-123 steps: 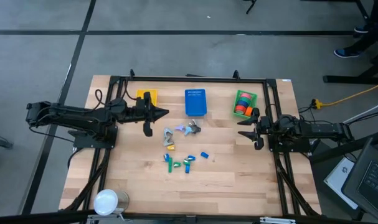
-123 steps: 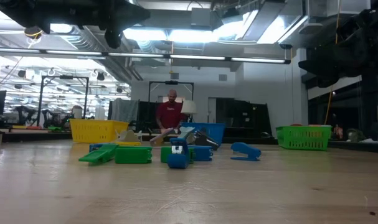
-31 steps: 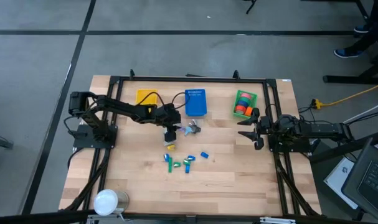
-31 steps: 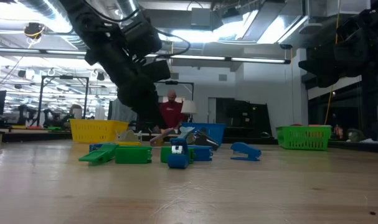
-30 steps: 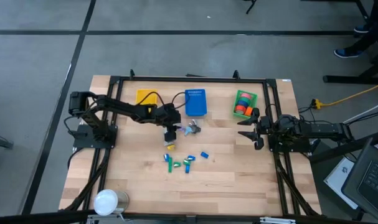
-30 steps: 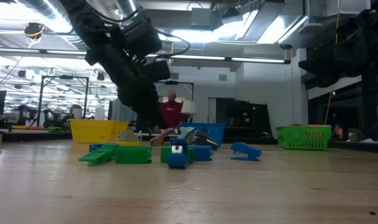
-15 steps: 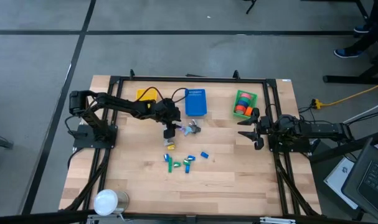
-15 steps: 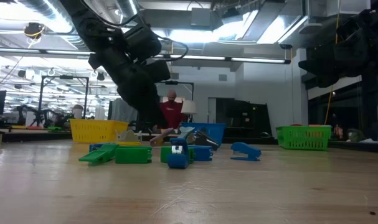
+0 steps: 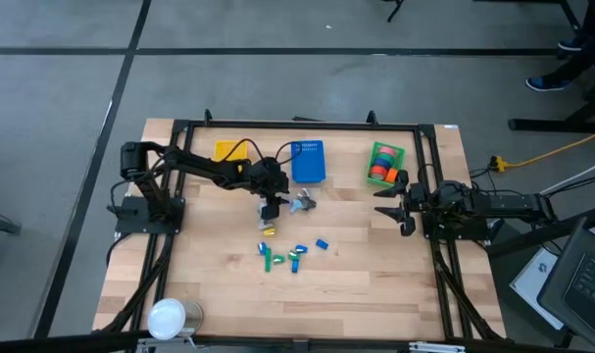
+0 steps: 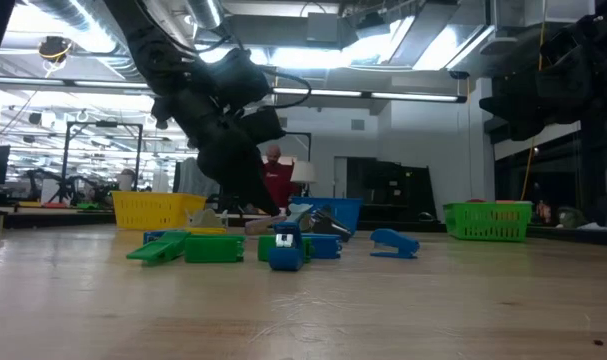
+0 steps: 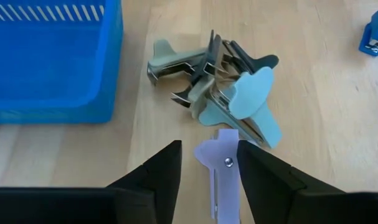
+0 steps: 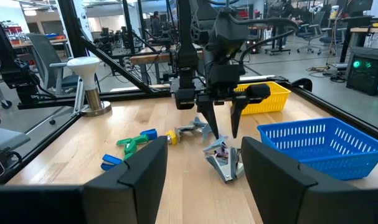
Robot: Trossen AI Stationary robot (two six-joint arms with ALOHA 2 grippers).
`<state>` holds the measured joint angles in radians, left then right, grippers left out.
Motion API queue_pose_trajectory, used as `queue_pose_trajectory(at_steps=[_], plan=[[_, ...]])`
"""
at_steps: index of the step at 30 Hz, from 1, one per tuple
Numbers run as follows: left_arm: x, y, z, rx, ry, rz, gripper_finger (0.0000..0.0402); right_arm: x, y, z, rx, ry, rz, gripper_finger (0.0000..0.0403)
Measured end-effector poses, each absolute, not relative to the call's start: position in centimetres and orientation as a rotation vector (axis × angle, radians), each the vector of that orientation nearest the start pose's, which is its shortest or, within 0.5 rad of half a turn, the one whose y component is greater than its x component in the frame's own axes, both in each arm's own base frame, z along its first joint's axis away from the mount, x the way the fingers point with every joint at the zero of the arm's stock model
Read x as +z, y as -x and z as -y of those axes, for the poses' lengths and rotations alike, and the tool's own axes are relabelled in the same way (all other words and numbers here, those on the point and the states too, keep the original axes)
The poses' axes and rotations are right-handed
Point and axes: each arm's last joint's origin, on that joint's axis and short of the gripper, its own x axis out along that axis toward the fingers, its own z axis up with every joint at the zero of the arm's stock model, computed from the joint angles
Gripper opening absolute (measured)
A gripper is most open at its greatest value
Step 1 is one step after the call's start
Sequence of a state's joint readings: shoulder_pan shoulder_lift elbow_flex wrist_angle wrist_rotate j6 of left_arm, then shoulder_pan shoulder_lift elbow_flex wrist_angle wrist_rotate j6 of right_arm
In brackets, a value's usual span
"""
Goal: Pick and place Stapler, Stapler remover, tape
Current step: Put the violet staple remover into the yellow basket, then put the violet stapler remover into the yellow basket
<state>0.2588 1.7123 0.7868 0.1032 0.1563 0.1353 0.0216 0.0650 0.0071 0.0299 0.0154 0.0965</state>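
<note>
Having come down from above the table, the left pincer (image 9: 268, 209) straddles, fingers spread, seemingly a staple remover (image 11: 221, 180).

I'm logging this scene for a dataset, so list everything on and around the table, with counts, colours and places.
Yellow plastic basket: one, table's far edge, partly under the left arm.
Blue plastic basket: one, far edge, middle.
Green plastic basket: one, far edge, right, holding round tape rolls in orange, red, green and pink.
Winged staple removers: a pile, grey and pale blue, beside the blue basket; a lilac one lies between the left fingers.
Small green and blue staplers: a cluster at mid-table; count unclear.
White round object: one, near left corner.
Person in a red top: one, behind the table.
Left end effector: open, over the lilac remover.
Right end effector: open, waiting at the right side.
</note>
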Motion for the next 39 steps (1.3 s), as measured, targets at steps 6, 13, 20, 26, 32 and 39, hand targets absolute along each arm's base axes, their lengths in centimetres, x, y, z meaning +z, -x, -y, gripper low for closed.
queue_pose_trajectory(at_steps=[6, 13, 20, 26, 32, 39], plan=[[13.4, -30.8, -7.6, 0.036, 0.051, -0.816, 0.0096, 16.4, -10.1, -0.2, 0.005, -0.096, -0.028, 0.0211], [13.4, -30.8, -7.4, -0.008, 0.071, -0.810, 0.0009, 16.4, -10.1, -0.2, 0.005, -0.096, -0.029, 0.0211], [13.3, -30.8, -7.1, -0.081, 0.133, -0.809, 0.0001, 16.4, -10.1, -0.2, 0.005, -0.096, -0.028, 0.0211], [13.6, -30.8, -6.7, -0.093, 0.151, -0.806, 0.0006, 16.4, -10.1, -0.2, 0.005, -0.096, -0.028, 0.0211], [16.1, -29.9, -6.6, -0.076, 0.100, -0.772, 0.0033, 16.4, -10.1, -0.2, 0.005, -0.096, -0.028, 0.0211], [17.3, -28.8, -5.4, -0.128, -0.013, -0.820, 0.0106, 16.4, -10.1, -0.2, 0.005, -0.096, -0.029, 0.0211]])
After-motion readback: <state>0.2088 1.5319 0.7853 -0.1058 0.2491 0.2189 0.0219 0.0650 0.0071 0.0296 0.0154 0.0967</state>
